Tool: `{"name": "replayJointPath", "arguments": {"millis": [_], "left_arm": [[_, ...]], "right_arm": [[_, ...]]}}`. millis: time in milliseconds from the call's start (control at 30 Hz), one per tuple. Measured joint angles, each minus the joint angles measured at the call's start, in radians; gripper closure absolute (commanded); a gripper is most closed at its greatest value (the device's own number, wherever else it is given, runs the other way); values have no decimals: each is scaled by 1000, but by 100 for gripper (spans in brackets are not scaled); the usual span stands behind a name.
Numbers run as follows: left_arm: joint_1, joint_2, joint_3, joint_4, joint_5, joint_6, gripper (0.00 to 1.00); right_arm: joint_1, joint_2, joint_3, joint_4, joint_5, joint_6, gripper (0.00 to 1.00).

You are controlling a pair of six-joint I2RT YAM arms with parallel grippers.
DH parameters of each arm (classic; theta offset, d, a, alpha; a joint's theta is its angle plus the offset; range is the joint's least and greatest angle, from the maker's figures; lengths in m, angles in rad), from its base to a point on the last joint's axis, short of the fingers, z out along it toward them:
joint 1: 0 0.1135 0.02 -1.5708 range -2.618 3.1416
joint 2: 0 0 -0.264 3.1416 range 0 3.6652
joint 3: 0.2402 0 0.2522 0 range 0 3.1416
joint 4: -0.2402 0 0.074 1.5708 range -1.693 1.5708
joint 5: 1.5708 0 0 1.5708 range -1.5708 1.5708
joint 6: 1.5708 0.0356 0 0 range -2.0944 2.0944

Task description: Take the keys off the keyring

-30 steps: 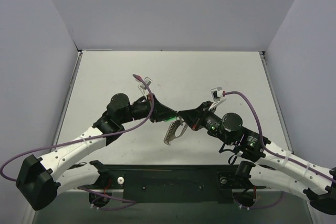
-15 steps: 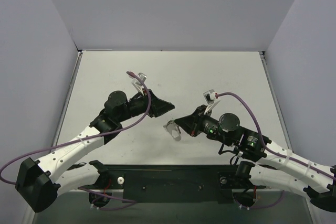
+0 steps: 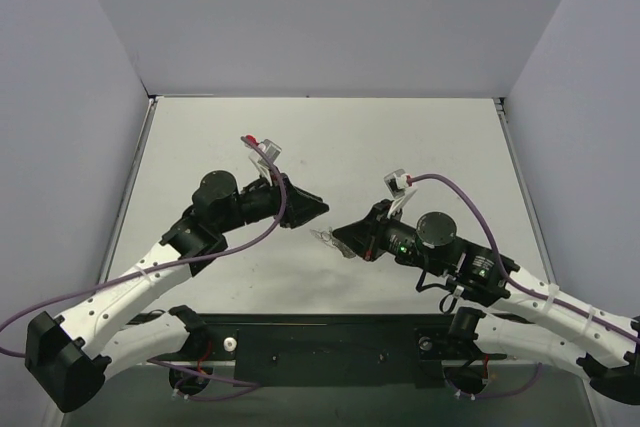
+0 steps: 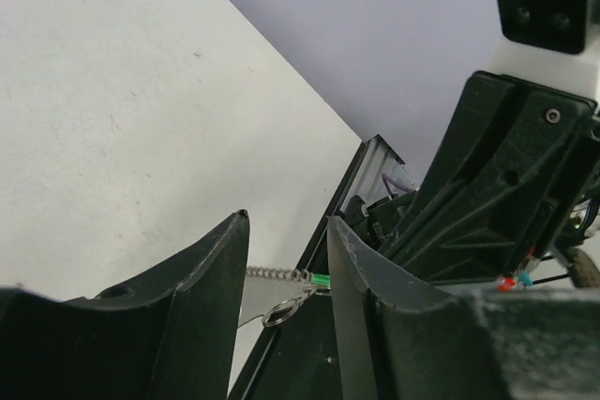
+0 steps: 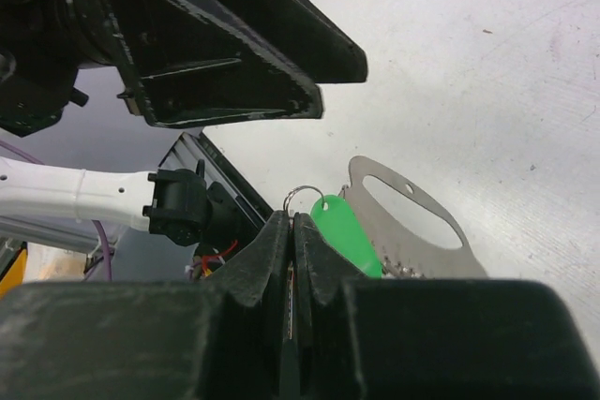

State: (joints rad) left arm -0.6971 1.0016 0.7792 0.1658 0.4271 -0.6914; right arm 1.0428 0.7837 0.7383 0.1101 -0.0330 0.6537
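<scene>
Now the right gripper (image 5: 291, 224) is squeezed tight. Its two fingers press together, and the ring (image 5: 303, 195) pokes out right at their tips, so it grips the ring. A green tag (image 5: 343, 231) hangs off the ring, just beside one finger. Next to the tag is a flat silver plate (image 5: 412, 229) with a long hole in it.

From above, the right gripper holds this little bunch up over the near middle of the table (image 3: 200, 147).

The left gripper (image 4: 287, 222) has let go. Its fingers stand apart with a clear gap, and nothing sits between them. It is close to the right gripper and faces it, tip toward tip, but they do not touch. Through the gap the left wrist view shows the plate's hole edge-on, with the plate's toothed edge (image 4: 272, 274) just above it and a bit of the green tag.

I cannot pick out the tiny keys in any view.
</scene>
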Motion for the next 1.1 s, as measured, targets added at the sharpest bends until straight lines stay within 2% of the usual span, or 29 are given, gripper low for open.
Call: {"name": "replayJointPath", "arguments": {"millis": [300,567,800,967,1100], "left_arm": [[0,-75,116,-214,62,235,48],[0,-165,124,-338,93,443,46],[0,-223,60,-313,114,577,43],[-10,-219,-35,-252,154,647,43],[-39,-205,-49,-212,184,705,43]], "right_arm": [[-72,10,69,-97,-80,-44,100],[-111,33,151,-197,-194,-102,100],[-151,89,214,-265,-295,-148,100],[-167,115,232,-301,-343,-170,100],[-173,129,239,-318,-372,-184,100]]}}
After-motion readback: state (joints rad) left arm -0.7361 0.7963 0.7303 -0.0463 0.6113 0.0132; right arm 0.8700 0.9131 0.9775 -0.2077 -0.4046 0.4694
